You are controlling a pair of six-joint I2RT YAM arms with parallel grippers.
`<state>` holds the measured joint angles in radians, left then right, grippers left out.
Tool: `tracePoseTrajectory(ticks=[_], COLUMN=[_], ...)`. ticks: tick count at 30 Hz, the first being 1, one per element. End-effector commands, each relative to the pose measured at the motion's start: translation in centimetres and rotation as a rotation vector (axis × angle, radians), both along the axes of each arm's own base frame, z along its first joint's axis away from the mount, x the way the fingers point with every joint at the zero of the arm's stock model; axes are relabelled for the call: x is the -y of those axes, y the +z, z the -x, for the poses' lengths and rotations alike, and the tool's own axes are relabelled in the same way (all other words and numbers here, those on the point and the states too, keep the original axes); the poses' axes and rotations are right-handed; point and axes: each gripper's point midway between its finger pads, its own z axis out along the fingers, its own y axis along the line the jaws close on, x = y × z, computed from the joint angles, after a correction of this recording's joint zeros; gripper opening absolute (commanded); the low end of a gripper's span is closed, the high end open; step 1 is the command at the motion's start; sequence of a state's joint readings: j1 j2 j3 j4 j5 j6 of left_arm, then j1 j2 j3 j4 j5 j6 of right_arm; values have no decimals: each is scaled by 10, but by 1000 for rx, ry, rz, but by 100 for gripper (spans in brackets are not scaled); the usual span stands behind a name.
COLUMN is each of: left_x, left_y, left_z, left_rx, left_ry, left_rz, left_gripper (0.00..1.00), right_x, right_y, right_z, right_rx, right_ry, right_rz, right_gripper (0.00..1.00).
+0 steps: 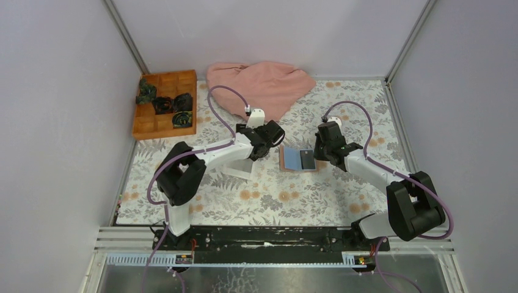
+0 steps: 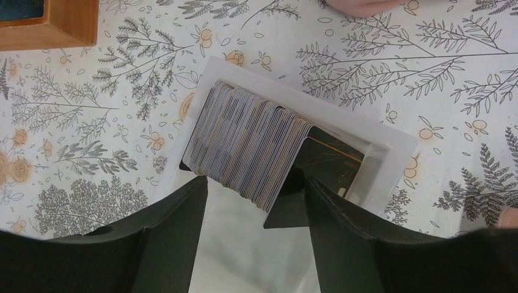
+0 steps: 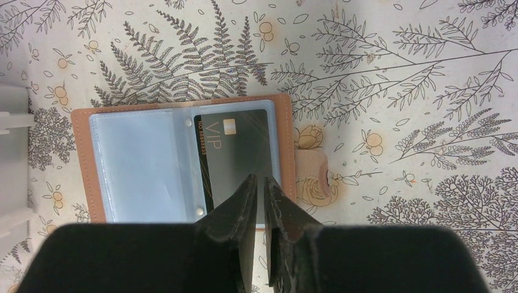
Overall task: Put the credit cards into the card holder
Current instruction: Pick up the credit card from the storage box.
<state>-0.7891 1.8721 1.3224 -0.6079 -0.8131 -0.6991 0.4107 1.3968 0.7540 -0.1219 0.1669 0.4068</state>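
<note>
Left gripper (image 2: 256, 183) spread astride grey plastic card stack (image 2: 244, 140), to pick; right gripper (image 3: 259, 180) near-closed over dark card (image 3: 235, 146), likely seating it in reddish-brown leather holder (image 3: 82, 159).

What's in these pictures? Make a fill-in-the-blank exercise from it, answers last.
Rather than closed, the card holder lies ____. The dark card in its sleeve reads ____. The left gripper, jaws apart, hovers over a stack of cards in a ____ tray.
Answers: open; VIP; white.
</note>
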Motion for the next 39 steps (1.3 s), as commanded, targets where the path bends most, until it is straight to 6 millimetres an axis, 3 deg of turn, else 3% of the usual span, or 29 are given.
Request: tracePoseTrajectory(ticks=[1, 39], left_x=[-9, -8], left_y=[11, 35], left_z=[-6, -8], left_rx=[15, 53], left_ry=[16, -5], left_rz=[-39, -14], left_gripper=[66, 55], right_x=[-1, 1], right_y=[12, 9], right_z=[-6, -4], right_rx=[53, 60], right_ry=[2, -6], right_rz=[0, 3], right_gripper=[16, 16])
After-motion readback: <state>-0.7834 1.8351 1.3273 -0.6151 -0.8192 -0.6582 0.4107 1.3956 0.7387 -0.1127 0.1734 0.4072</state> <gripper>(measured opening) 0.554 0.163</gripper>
